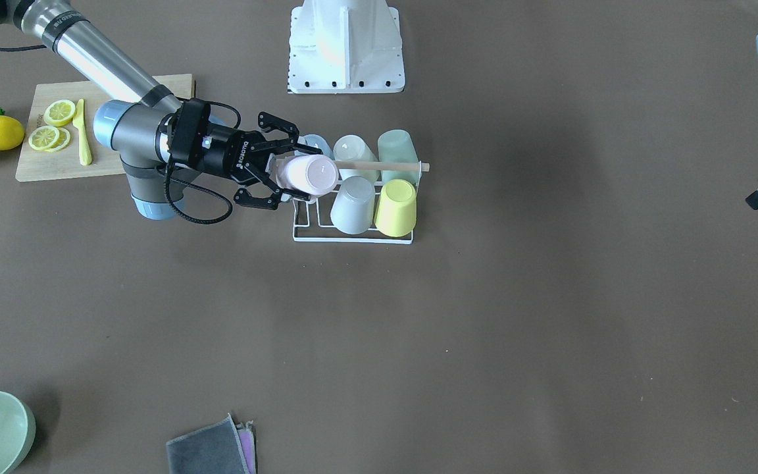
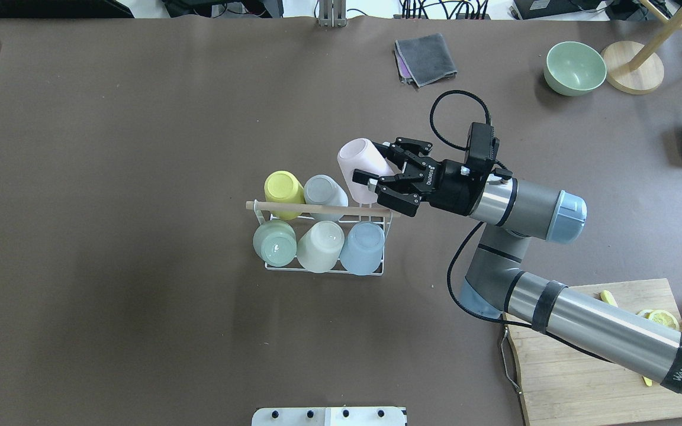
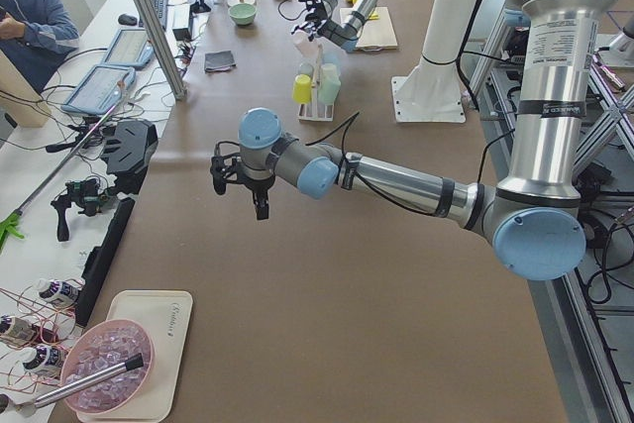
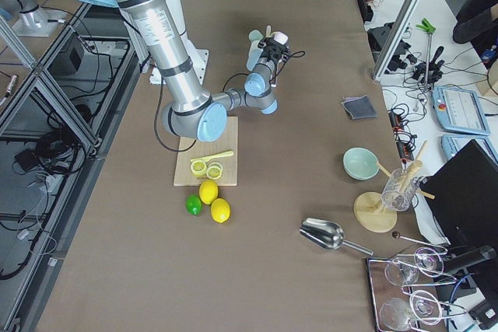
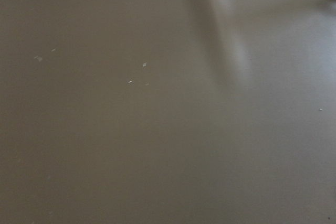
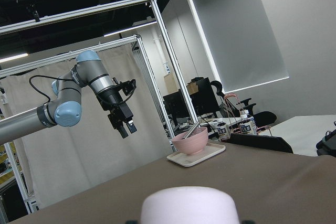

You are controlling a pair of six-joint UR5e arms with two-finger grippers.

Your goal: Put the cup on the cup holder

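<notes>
Pale pink plastic cup [image 6: 190, 203], clenched tilted in the right gripper [image 2: 372, 161], hangs over the free corner of the white wire cup holder [image 2: 317, 208], so I would straighten it, then lower it gently.

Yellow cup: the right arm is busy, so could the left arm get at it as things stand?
Probably yes. The yellow cup sits at the cup holder's end nearest the left gripper, with bare table between; the right gripper holds the pink cup at the opposite end.
</notes>
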